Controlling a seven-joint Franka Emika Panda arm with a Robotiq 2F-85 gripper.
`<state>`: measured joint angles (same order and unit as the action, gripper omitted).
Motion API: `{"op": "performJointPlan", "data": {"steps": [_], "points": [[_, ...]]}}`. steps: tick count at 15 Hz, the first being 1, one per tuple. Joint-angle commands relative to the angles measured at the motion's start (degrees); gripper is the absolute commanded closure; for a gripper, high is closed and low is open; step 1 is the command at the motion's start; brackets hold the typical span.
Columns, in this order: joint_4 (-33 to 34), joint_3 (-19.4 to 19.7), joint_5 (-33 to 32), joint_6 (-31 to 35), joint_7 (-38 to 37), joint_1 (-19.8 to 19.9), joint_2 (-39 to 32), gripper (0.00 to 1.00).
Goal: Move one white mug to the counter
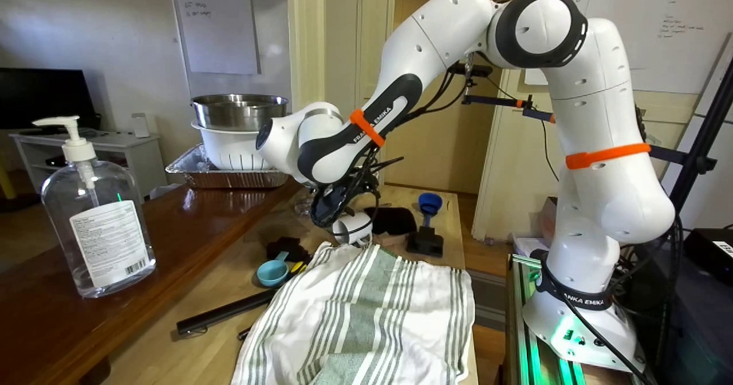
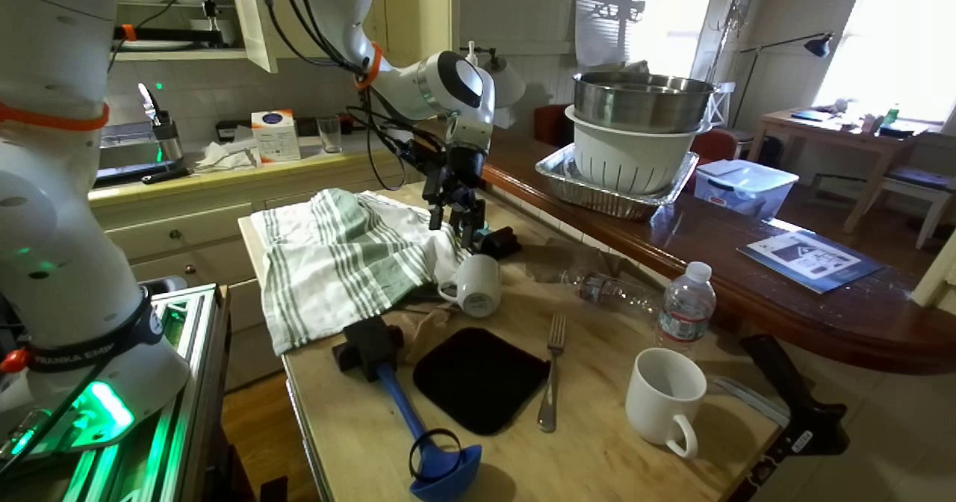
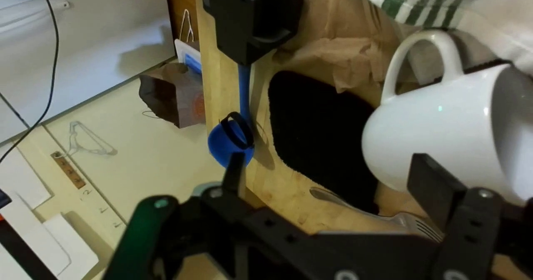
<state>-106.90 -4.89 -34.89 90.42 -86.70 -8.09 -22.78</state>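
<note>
On the right of the wrist view, just beside the claw (image 3: pixel 329 167), the nearer white mug (image 3: pixel 431 126) lies tipped on its side at the edge of the striped dish towel (image 2: pixel 358 248) on the wooden table (image 2: pixel 579 457). Its long axis runs roughly across that view, base leftward, mouth rightward, handle toward the towel. The jaws stand wide apart and grip nothing; one of the fingertips (image 3: pixel 435 188) overlaps the mug's body there — whether they touch, I cannot tell. The claw probably has to shift mugward before closing.

A second white mug (image 2: pixel 665 397) stands upright, well apart from the claw, so the lying one seems likelier. The dark-brown counter (image 2: pixel 709 244) rises above the table, so the carry should need a lift. Toward it lies a clear plastic bottle (image 2: pixel 609 290); on the counter, a foil tray (image 2: pixel 597 199) bearing a white colander (image 2: pixel 631 155) and steel bowl (image 2: pixel 642 106) could obstruct the arm. Near the mug's base are a black pad (image 2: pixel 482 382) and a fork (image 2: pixel 553 371).
</note>
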Motion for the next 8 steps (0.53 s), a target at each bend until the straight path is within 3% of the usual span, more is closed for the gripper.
{"op": "performJointPlan", "data": {"steps": [1, 8], "points": [[4.5, 1.5, -2.2, -0.8, 3.8, -2.2, -4.2, 0.00], [6.7, 2.1, -4.3, 3.5, 9.2, -2.6, -6.8, 0.00]]}}
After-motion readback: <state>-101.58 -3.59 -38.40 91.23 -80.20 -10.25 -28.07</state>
